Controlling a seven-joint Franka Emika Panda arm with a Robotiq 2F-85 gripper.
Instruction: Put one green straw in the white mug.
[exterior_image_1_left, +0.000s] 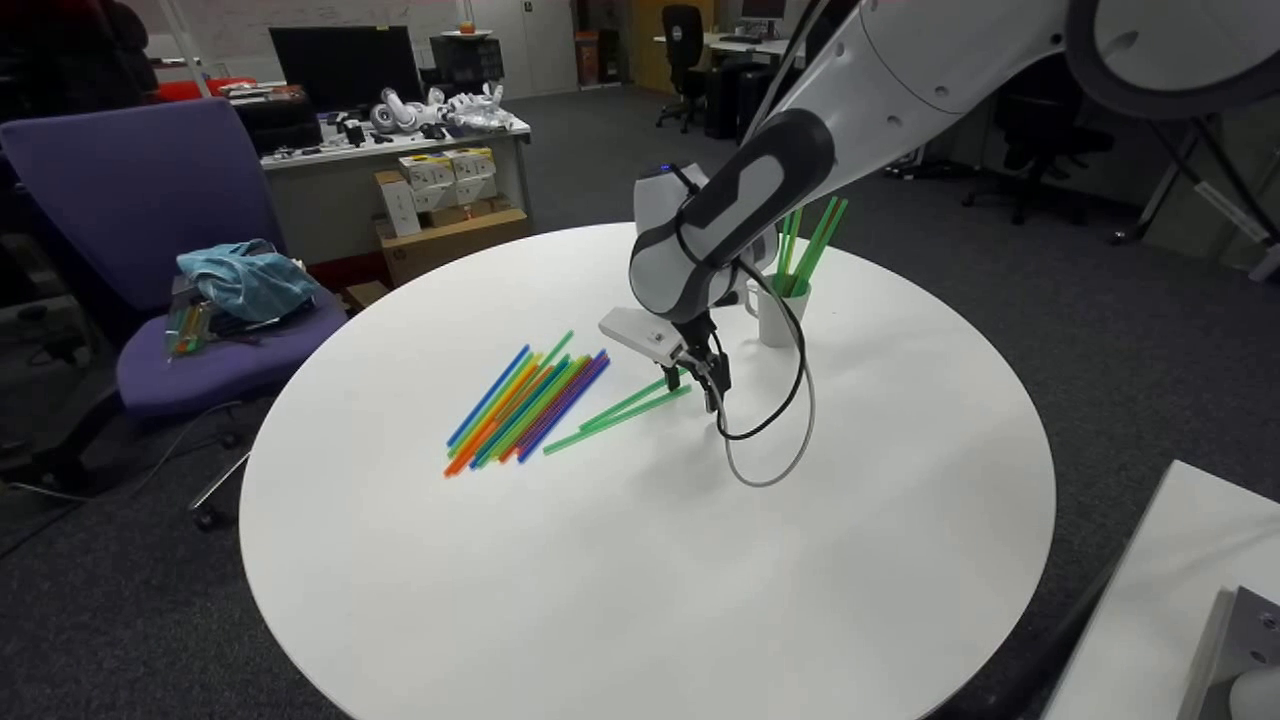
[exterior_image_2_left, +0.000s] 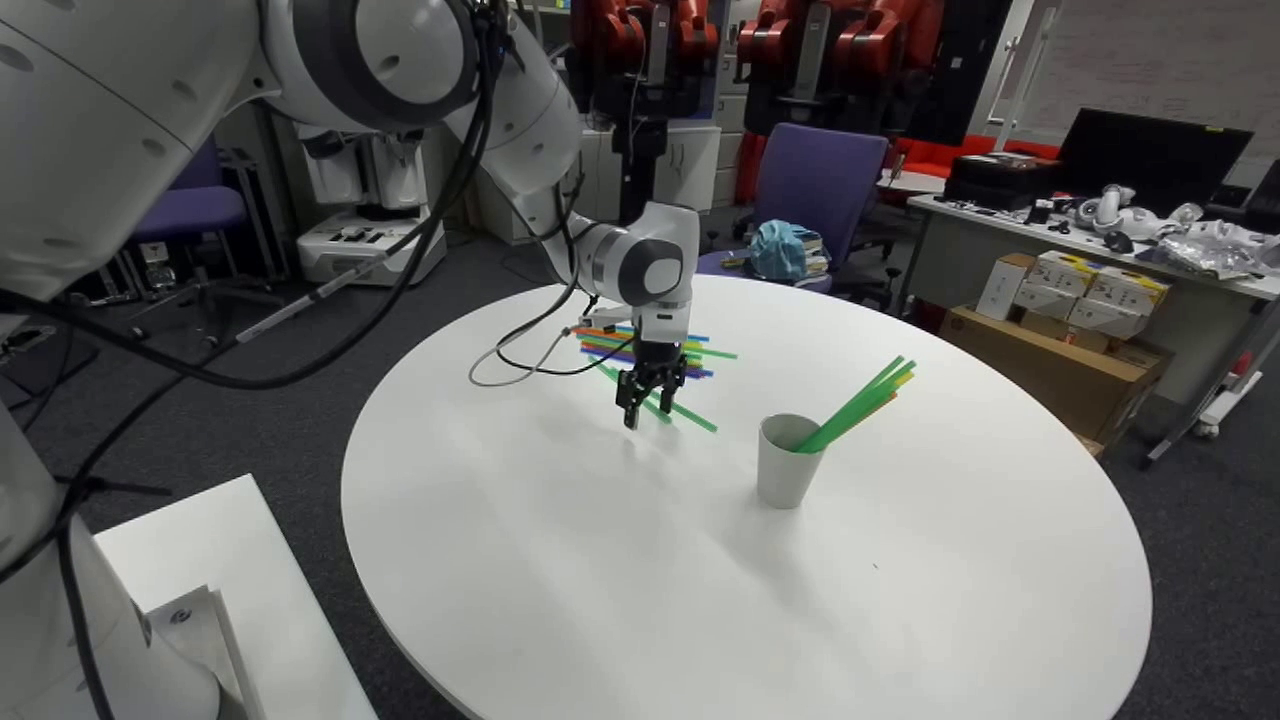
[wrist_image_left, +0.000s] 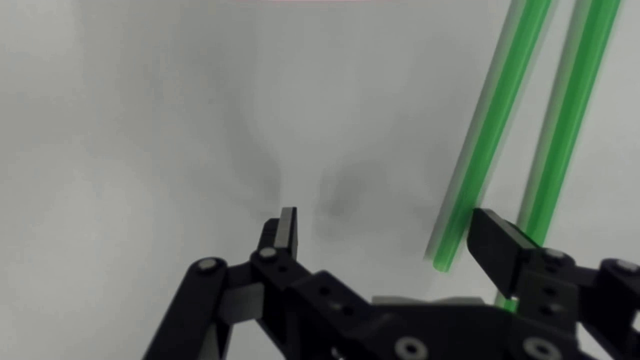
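Gripper (wrist_image_left: 384, 212) spread; mug (exterior_image_2_left: 784, 478) w/ grn straws (exterior_image_2_left: 856, 408)

In an exterior view: there's the straw pile (exterior_image_1_left: 532, 405) at left on the desk (exterior_image_1_left: 620, 580), loose straws (exterior_image_1_left: 619, 420) beside it, then the tool (exterior_image_1_left: 693, 395), maybe straddling one; behind right, the mug (exterior_image_1_left: 775, 320), bundle (exterior_image_1_left: 818, 240) inside!

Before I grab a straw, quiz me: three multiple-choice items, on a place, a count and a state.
1. Where does the white mug stand?
A. On the purple chair
B. On the round table
C. On the floor

2. How many green straws show in the wrist view?
A. Five
B. Four
C. Two

3. How is the gripper?
A. Open
B. Shut on a straw
C. Shut, empty

1 B: both exterior views show it there.
2 C: two lie side by side.
3 A: its fingertips stand apart, clamping nothing.
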